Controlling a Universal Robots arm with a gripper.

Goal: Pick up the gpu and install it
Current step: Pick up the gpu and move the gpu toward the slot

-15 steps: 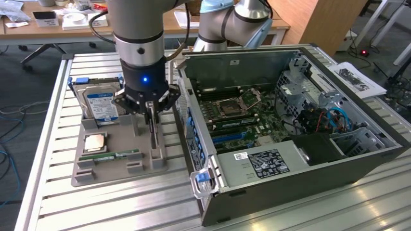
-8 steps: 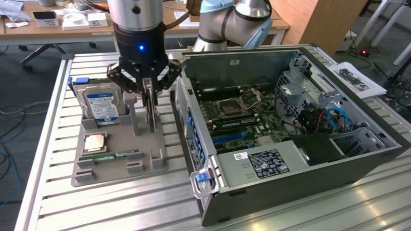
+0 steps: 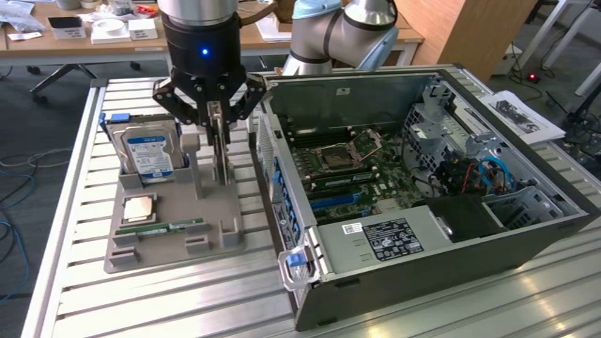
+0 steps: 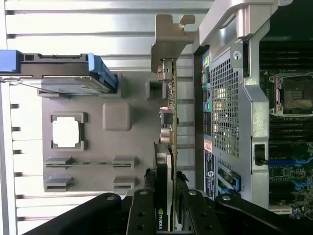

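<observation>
The gpu is a thin black card standing on edge in a slot of the grey holder tray. My gripper comes down from above, and its black fingers close on the card's upper edge. In the wrist view I see the gpu edge-on with its silvery end bracket at the far end. The gripper straddles the cooler end, one finger pressed against each side. The card's lower edge rests in the holder.
The open computer case lies beside the tray on the exterior view's right, its motherboard and blue slots exposed. The tray also holds a hard drive, a green memory stick and a CPU. All rest on a slatted aluminium table.
</observation>
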